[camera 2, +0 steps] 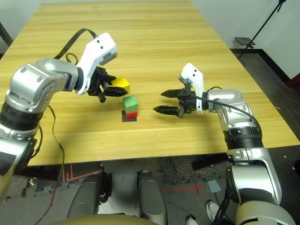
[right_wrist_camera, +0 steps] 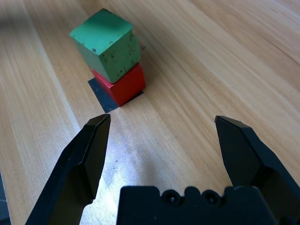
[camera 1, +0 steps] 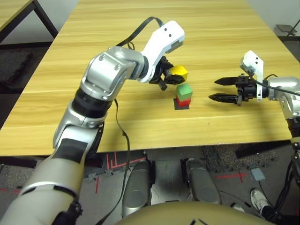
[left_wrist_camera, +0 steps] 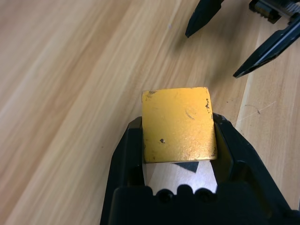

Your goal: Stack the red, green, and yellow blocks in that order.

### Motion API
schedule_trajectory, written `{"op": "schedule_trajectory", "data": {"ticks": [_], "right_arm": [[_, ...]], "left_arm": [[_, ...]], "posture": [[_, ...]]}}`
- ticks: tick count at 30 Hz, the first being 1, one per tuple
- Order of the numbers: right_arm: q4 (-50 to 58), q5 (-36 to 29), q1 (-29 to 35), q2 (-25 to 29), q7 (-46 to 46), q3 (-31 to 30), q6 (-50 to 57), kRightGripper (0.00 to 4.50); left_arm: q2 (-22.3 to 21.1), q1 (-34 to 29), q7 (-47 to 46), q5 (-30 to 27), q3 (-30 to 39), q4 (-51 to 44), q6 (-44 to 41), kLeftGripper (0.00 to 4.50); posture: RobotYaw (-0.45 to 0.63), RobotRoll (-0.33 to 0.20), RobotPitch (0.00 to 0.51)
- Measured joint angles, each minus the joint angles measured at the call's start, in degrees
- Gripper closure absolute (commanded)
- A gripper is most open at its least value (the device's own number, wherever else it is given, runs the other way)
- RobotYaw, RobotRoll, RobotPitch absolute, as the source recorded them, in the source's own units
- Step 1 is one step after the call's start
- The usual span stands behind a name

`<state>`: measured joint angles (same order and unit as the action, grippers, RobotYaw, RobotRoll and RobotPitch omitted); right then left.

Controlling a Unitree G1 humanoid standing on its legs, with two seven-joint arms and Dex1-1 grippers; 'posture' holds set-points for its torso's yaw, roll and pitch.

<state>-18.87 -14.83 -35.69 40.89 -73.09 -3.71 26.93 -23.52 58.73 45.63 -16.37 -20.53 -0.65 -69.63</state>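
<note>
Left eye view: the left gripper [camera 1: 174,80] grips yellow [camera 1: 179,72] near green [camera 1: 184,91], which sits on red [camera 1: 183,102].

Left wrist view: yellow is clamped between both fingers [left_wrist_camera: 129,154].

Right wrist view: the right gripper [right_wrist_camera: 163,119] gapes empty.

Count from my side: 3 blocks, as 1 red block [right_wrist_camera: 126,89], 1 green block [right_wrist_camera: 112,56], 1 yellow block [left_wrist_camera: 179,124]. 1 black patch [right_wrist_camera: 104,97]. 2 grippers, my left gripper [left_wrist_camera: 178,126] and right gripper [right_wrist_camera: 163,118], 2 fingers each, so 4 total. 2 arms, one left [camera 1: 70,140], one right [camera 2: 248,164]. 2 shoes, one [camera 1: 258,199] plus another [camera 1: 237,206].
</note>
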Motion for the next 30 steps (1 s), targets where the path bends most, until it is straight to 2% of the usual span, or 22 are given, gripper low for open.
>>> {"op": "schedule_trajectory", "data": {"ticks": [9, 26, 30], "right_arm": [[1.03, 0.0, 1.03, 0.24, 0.4, 0.25, 0.79, 0.0], [2.11, -0.09, 1.31, 0.44, 0.78, 0.36, 1.8, 0.0], [2.63, -0.3, 1.83, 0.52, 0.78, 0.49, 1.97, 0.0]], "left_arm": [[2.42, 0.0, -1.21, -0.34, -1.38, -0.39, -0.53, 2.54], [3.69, -0.95, -1.33, -0.33, -2.69, -0.9, 1.7, 2.54], [3.31, -1.38, -1.08, -0.23, -3.35, -0.87, 2.94, 1.25]], "posture": [[0.23, -0.011, 0.117], [0.22, -0.011, 0.126], [0.22, -0.011, 0.126]]}}
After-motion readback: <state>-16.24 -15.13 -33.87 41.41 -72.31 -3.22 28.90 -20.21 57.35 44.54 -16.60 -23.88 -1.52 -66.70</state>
